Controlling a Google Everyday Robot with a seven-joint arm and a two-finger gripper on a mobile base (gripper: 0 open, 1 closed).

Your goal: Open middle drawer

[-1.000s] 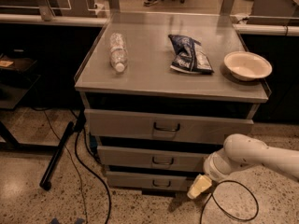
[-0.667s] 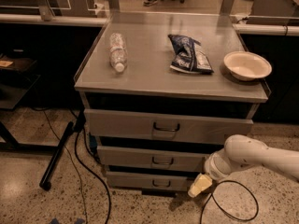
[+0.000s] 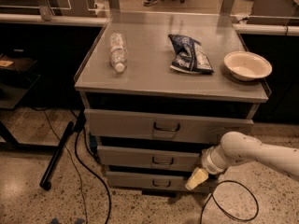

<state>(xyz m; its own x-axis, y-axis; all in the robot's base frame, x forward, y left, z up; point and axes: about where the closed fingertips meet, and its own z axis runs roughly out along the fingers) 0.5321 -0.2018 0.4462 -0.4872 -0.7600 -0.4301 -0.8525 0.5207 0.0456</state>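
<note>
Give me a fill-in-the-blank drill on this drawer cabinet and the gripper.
1. The cabinet top sits above ___ stacked drawers.
2. The water bottle lies on its ___.
3. The chip bag lies between the water bottle and the ___.
4. The gripper hangs in front of the ___ drawer's end, lower than the middle drawer.

Missing words: three; side; bowl; bottom.

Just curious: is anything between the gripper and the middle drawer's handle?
Nothing; the camera view shows only bare grey drawer front between the gripper, low at the right, and the handle of the middle drawer.
</note>
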